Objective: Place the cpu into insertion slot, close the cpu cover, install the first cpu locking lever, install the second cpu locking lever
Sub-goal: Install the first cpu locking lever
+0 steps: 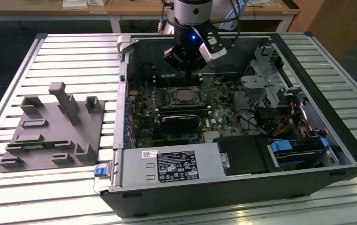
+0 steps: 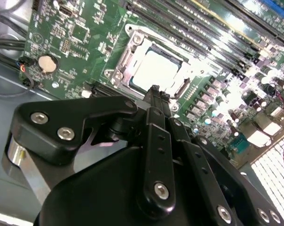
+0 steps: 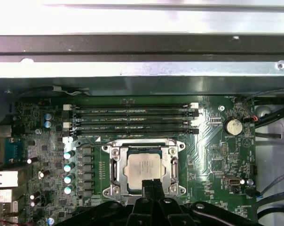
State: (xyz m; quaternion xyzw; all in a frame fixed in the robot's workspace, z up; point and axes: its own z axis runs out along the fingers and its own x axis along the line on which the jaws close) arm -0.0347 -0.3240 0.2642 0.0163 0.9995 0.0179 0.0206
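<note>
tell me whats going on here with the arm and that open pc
One robot arm is working inside an open computer case lying on its side. Its hand, shut and holding nothing, hangs above the cpu on the motherboard. The chip is already seated, with the cpu cover lying flat around it. Whether the locking levers are latched is unclear.

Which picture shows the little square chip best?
The first wrist view: the cpu faces the camera squarely, up close. The second wrist view shows it slanted and glary; the exterior view shows it from far, near the hand.
</note>
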